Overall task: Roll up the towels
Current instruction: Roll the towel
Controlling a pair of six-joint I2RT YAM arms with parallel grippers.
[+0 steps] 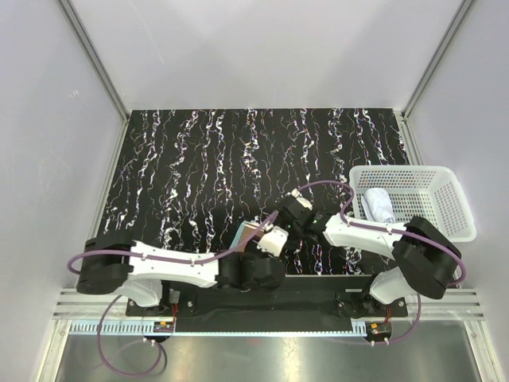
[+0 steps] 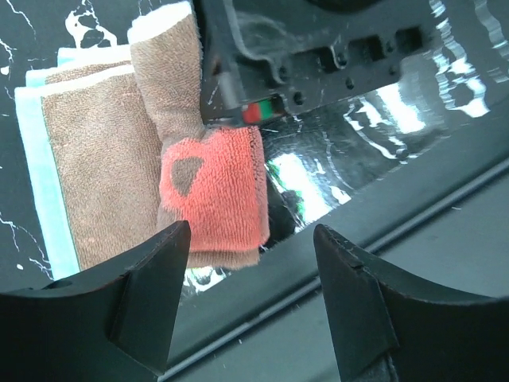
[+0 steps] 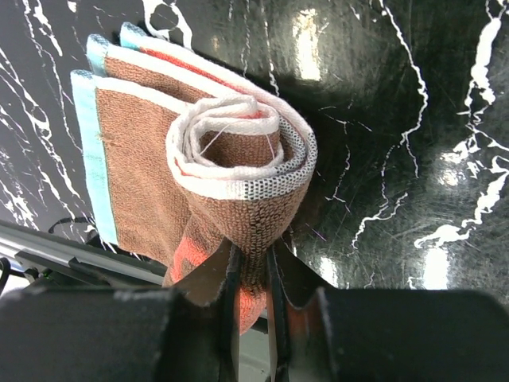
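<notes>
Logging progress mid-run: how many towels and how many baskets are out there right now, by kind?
Towels: 2 (orange towel, partly rolled on the table; white towel, inside the basket)
Baskets: 1
Total: 3

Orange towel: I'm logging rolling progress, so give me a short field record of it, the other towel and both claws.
orange towel: partly rolled, one end coiled, the rest flat on the black table
white towel: rolled, lying in the basket
right claw: shut on the coiled end of the orange towel
left claw: open, holding nothing
progress: orange roll not yet finished
</notes>
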